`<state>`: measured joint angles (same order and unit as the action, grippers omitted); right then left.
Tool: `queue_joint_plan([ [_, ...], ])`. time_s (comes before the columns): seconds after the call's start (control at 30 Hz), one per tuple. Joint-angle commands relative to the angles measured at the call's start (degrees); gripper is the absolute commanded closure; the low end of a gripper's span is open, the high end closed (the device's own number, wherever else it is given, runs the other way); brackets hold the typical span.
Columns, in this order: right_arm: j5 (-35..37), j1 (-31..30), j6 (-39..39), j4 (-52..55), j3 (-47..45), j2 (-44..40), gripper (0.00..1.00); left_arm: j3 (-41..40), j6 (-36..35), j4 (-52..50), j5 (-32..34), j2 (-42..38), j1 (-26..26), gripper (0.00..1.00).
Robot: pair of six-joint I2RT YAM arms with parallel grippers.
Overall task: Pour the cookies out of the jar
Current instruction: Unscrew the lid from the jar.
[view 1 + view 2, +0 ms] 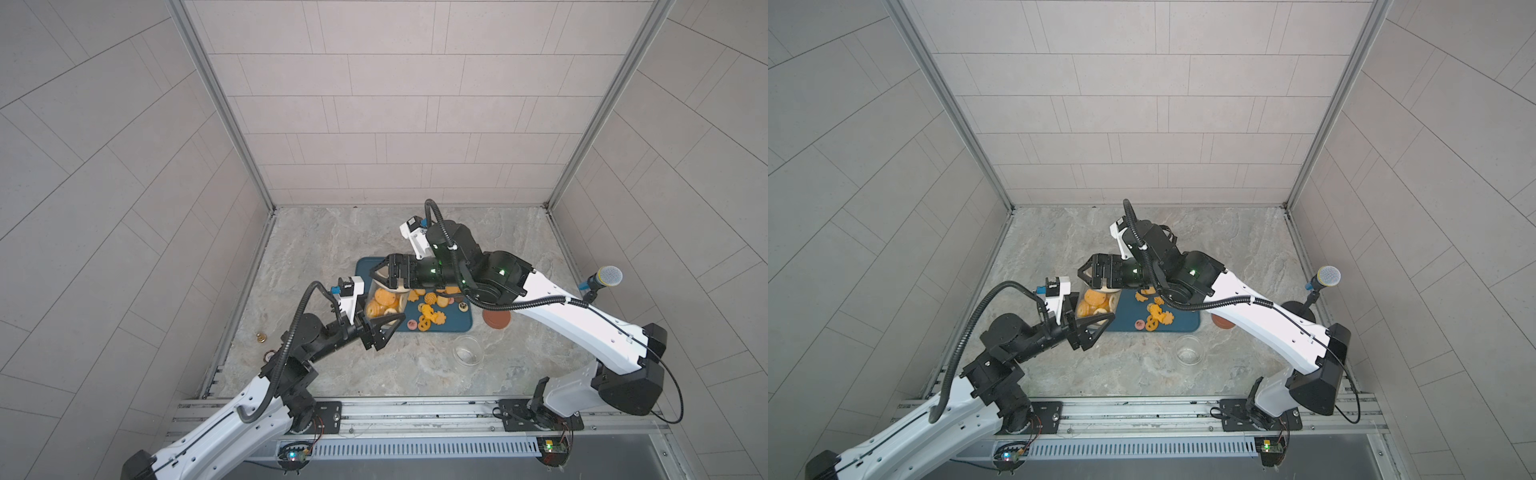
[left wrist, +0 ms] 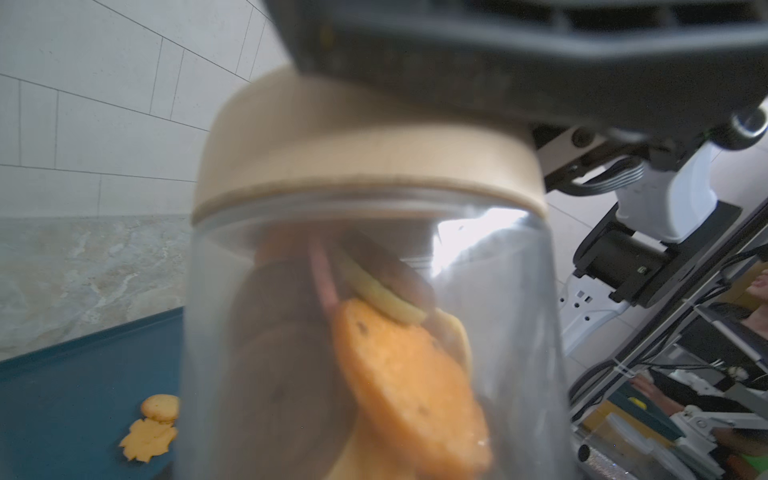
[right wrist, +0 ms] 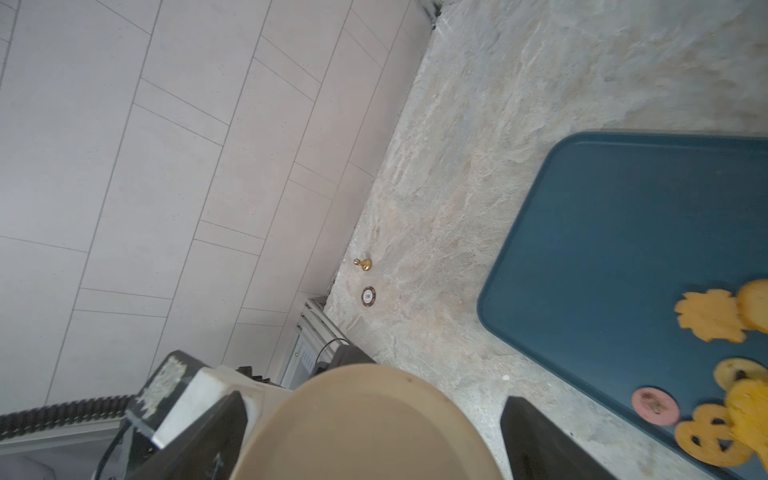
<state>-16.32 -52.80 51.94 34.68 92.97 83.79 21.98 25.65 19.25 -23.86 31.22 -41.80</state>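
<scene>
Left arm (image 1: 232, 411): reaching from the near left corner toward the centre, bending sharply at the elbow.
Left wrist (image 1: 332, 332): pointing right and a little far, keeping low.
Left gripper (image 1: 1095, 306): clamping the jar (image 2: 374, 332) by its body, one finger on the near side, one on the far side.
Right arm (image 1: 552, 299): stretching from the near right corner, leaning far and left.
Right wrist (image 1: 436, 272): folding back leftward, tilting down.
Right gripper (image 3: 374, 436): pinching the lid (image 2: 365, 158) between both fingers, sitting just far of the left gripper.

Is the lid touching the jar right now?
Touching. The left wrist view shows the lid seated flush on the mouth of the jar, with no gap.
</scene>
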Motion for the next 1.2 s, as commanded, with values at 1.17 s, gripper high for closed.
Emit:
queue_joint_plan([
  [1.17,9.46,-4.02,11.90,8.03,8.24,6.10,0.00,3.96,-16.43,-7.03,9.52,-5.54,-0.47,1.00],
])
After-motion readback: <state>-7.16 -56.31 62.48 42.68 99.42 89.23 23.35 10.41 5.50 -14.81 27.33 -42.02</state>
